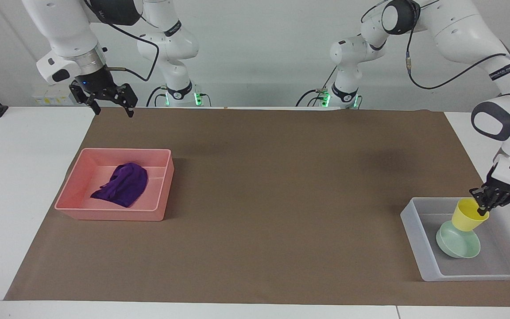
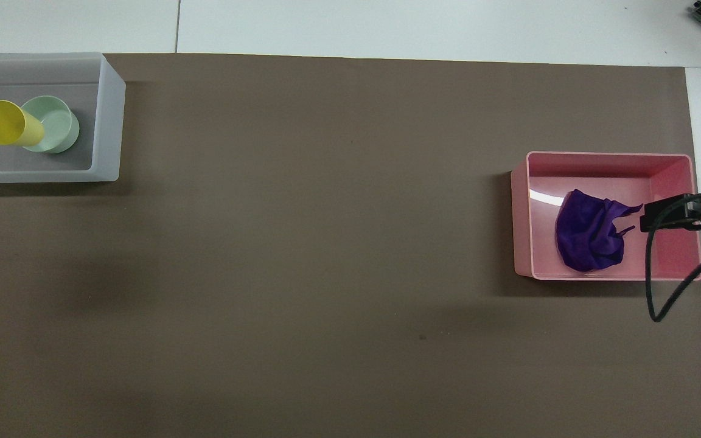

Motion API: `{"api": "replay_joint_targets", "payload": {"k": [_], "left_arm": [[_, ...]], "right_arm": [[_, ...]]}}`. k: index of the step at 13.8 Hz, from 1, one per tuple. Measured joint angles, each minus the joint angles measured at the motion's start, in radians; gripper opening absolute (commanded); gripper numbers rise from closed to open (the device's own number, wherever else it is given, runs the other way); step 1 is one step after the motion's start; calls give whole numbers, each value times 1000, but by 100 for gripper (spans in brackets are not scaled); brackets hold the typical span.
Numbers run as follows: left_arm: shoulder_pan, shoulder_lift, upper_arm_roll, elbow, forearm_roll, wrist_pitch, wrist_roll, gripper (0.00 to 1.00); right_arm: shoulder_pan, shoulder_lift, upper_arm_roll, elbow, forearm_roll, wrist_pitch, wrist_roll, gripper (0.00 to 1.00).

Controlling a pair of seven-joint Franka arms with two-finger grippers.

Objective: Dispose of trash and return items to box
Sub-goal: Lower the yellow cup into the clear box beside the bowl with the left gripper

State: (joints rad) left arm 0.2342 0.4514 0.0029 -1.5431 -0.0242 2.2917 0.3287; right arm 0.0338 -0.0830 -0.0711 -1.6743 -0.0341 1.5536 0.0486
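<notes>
The left gripper point(image 1: 486, 207) holds the yellow cup point(image 1: 468, 215) by its rim in the grey box point(image 1: 419, 257), over the green bowl point(image 1: 457, 242) — the right gripper point(image 1: 110, 108) waits, jaws wide, above the worktop — the purple rag point(image 1: 123, 184) lies in the pink tray point(image 1: 80, 204).

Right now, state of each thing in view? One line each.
yellow cup: upright, held over the box.
left gripper: shut on the cup's rim.
mint-green bowl: upright in the box.
box: open.
purple rag: crumpled in the pink tray.
right gripper: open, empty, waiting raised.
</notes>
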Motion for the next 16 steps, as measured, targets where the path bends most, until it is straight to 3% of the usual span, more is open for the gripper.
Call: {"api": "replay_joint_targets", "payload": {"k": [3,5,9,12,16], "left_arm": [[9,36,-2,1,-9,18,0,1],[10,37,-2,1,-17,19,0,29],[9,37,-7,1,-18,17,0,38],[9,37,-10,4,-18,4,1,100],[4,25,-18,29,-18,-15,7,100]], "right_arm": [[0,0,0,0,0,0,0,100],[0,0,0,0,0,0,0,100],[0,0,0,0,0,0,0,100],[0,0,0,0,0,0,0,100],[0,0,0,0,0,0,0,100]]}}
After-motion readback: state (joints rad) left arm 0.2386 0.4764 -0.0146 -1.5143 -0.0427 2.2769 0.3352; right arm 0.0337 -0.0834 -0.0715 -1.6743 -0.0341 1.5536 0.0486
